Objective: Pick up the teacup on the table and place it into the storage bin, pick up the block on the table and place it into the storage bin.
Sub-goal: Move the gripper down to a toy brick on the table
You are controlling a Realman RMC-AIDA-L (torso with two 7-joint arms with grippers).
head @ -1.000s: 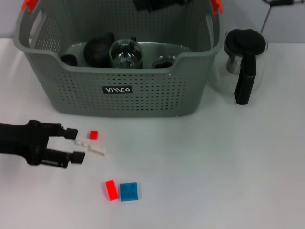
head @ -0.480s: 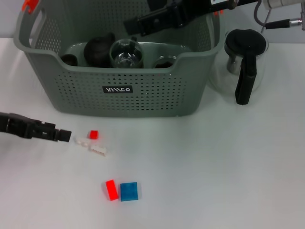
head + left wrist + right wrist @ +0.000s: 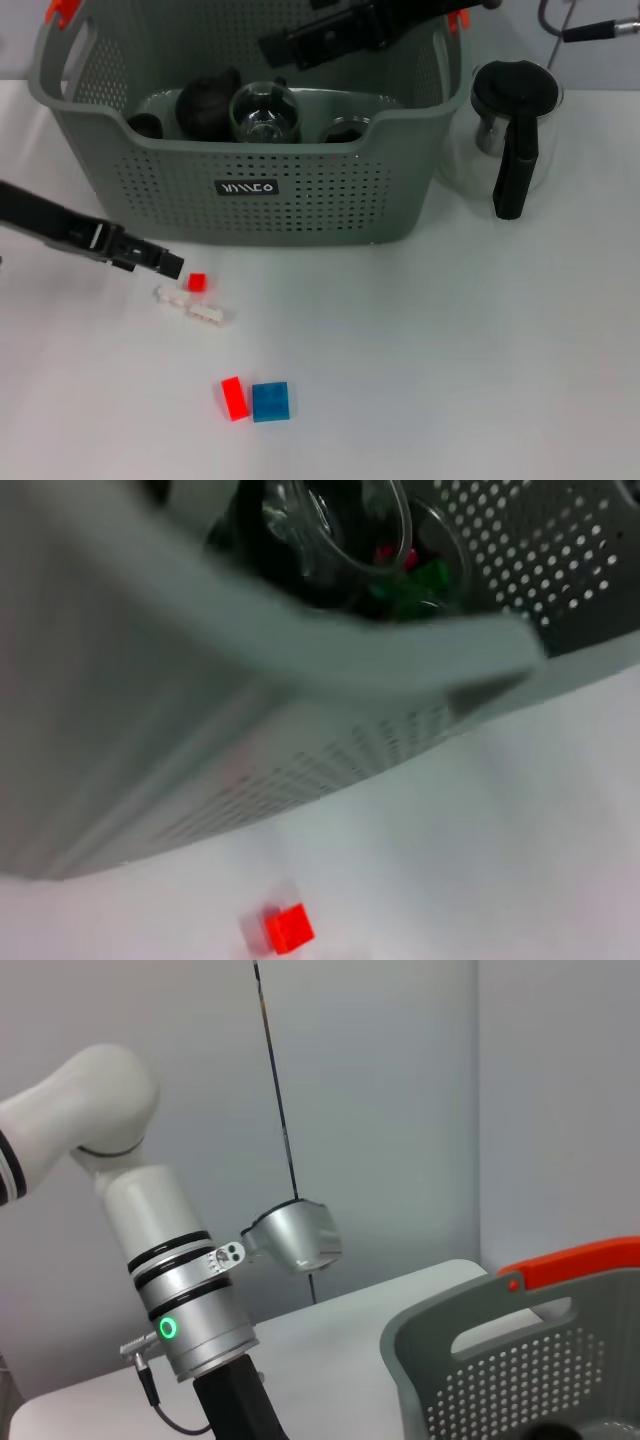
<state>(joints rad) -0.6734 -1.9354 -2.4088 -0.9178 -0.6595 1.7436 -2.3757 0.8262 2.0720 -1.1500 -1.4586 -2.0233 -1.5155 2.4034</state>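
The small red block point(image 3: 196, 282) sits on the white desk point(image 3: 450, 350), just in front of the storage bin point(image 3: 250, 200). It looks light and hard; pinch its flat sides. The left claw point(image 3: 165, 266) is beside it, and I cannot tell if it is wide or closed. The right claw point(image 3: 275, 50) hangs over the bin; it is wide open

**One label, not legible**

We find a single piece of writing: white characters on the small black label point(image 3: 246, 187) on the front wall of the storage bin point(image 3: 300, 215). We cannot make the characters out. We see no other text.
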